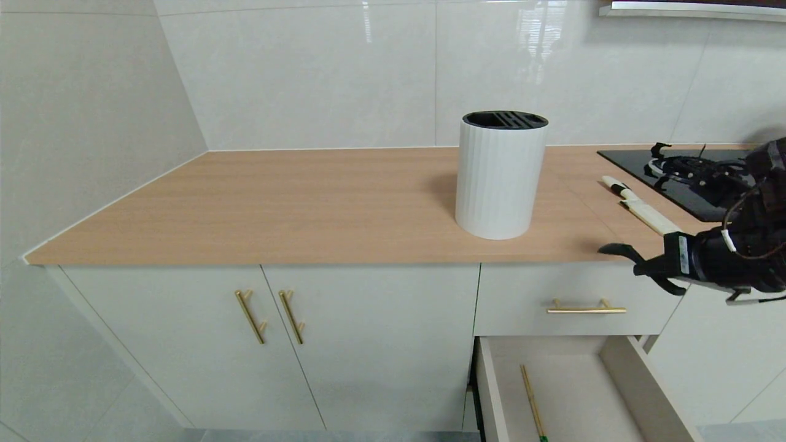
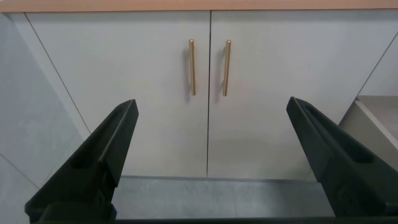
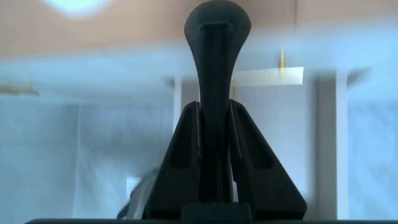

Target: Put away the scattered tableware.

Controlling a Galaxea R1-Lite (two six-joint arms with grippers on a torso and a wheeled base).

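A pale-handled knife point(image 1: 638, 205) lies on the wooden counter point(image 1: 307, 202) at the right, beside the hob. A white ribbed holder point(image 1: 500, 178) with a black slotted top stands upright mid-counter. Below, a drawer point(image 1: 491, 393) is pulled out, with a pair of chopsticks point(image 1: 533, 402) lying inside. My right gripper point(image 1: 615, 249) hangs at the counter's front edge, in front of the knife and above the drawer, shut on a black object. My left gripper point(image 2: 211, 155) is open and empty, low down, facing the cabinet doors.
A black hob point(image 1: 694, 172) with a pan support sits at the counter's far right. Two gold door handles point(image 2: 209, 67) are on the cabinet under the counter. A closed drawer with a gold handle point(image 1: 586, 309) sits above the open one. Tiled walls bound the counter behind and on the left.
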